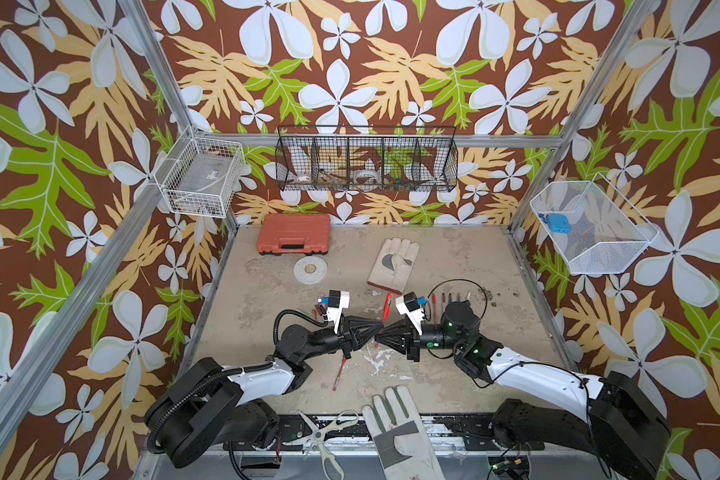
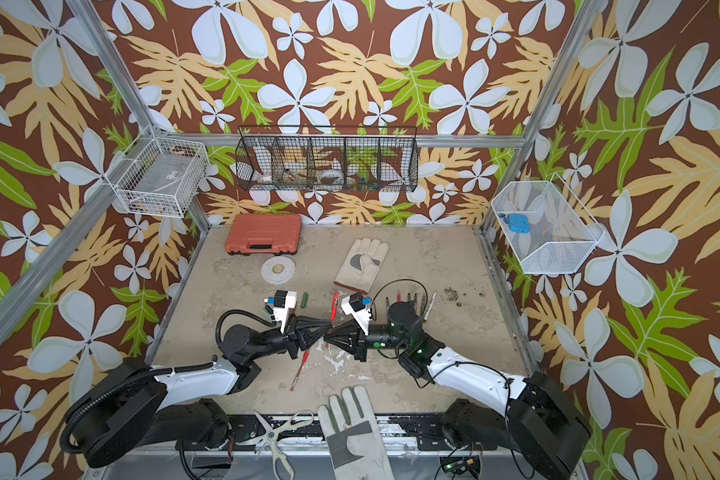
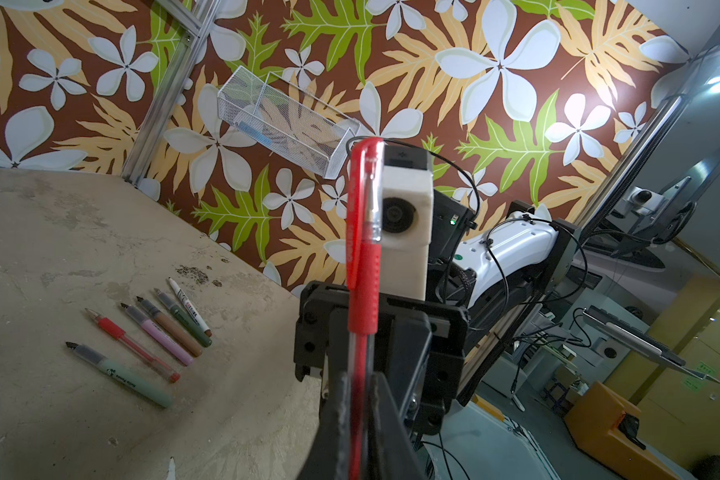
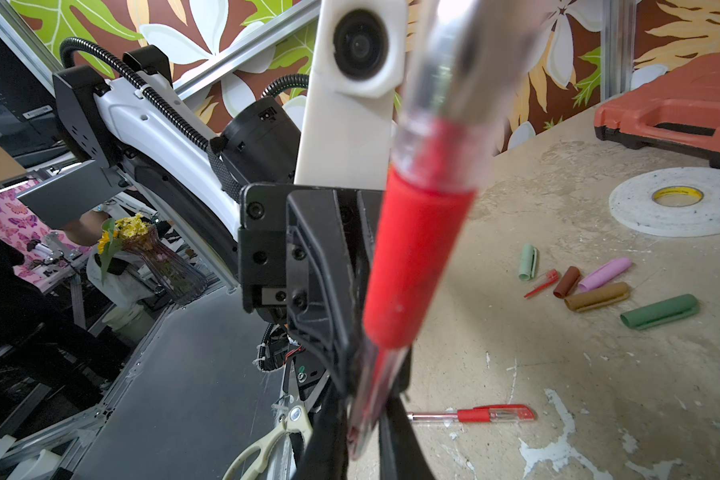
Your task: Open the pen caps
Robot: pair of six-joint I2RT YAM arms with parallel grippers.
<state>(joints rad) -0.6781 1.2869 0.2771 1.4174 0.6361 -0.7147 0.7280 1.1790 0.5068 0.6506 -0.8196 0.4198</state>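
Left gripper (image 3: 356, 384): clamped on the clear lower barrel of a red gel pen (image 3: 362, 291) with a red rubber grip.
Right gripper (image 4: 364, 415): closed on that same barrel; in both top views its fingertips meet the left gripper's, tip to tip.
Held pen, position: above the middle of the beige table (image 1: 267, 291), off the surface.
Held pen, cap: the clear cap with a red clip (image 3: 364, 187) is seated on the pen, beyond the rubber grip and outside both grips.
Uncapped pens: a row of six bare-tipped pens (image 3: 159, 334) lies side by side between the table's middle and its right edge: mint, red, pink, brown, dark green, white.
Loose caps: a cluster of six plastic caps (image 4: 597, 296) lies left of the middle, near a white tape roll (image 4: 678, 199): mint, red, brown, pink, gold, dark green.
Capped pens on table: one red pen (image 1: 388, 303) lies just behind the grippers; another (image 1: 339, 372) lies toward the front edge.
Other items: an orange plastic tool case (image 1: 294, 239) sits at the back edge; white-handled scissors (image 1: 325, 432) lie at the front edge.
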